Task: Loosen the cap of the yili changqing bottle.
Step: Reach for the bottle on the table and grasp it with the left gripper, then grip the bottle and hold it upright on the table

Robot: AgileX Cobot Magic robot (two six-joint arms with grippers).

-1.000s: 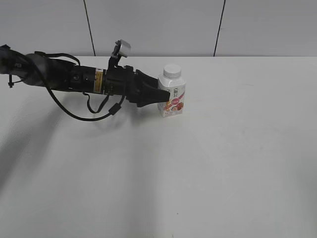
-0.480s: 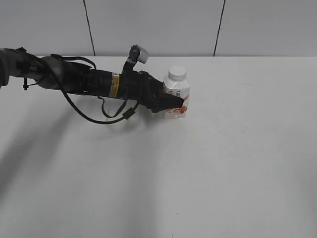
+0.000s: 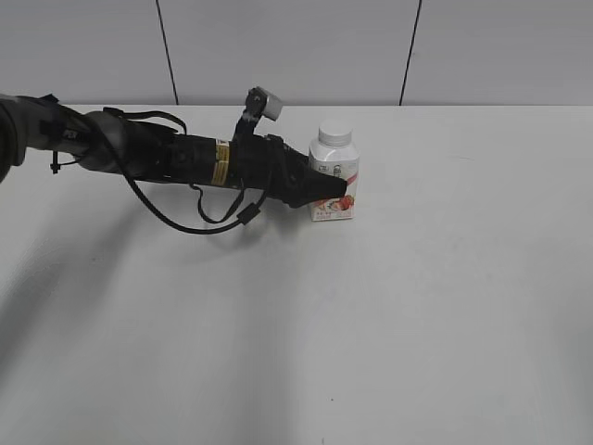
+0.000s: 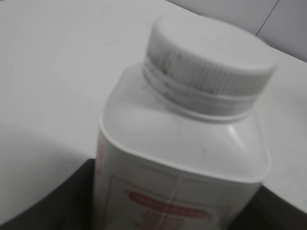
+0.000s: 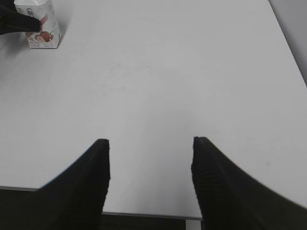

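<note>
White table (image 3: 389, 315), grey panelled wall (image 3: 278, 46); left fingers (image 3: 345, 190) flanking bottle (image 3: 335, 176), right fingers (image 5: 103, 158) apart.

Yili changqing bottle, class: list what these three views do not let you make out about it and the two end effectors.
- Left wrist view: yili changqing bottle fills the frame; its base is cut off by the bottom edge, its label print is blurred.
- Exterior view: left end effector covers part of the label; contact between fingers and bottle is unclear.
- Cap: how tight it sits cannot be seen.
- Right wrist view: right end effector is far from the bottle, which looks tiny and is cut off by the top edge.
</note>
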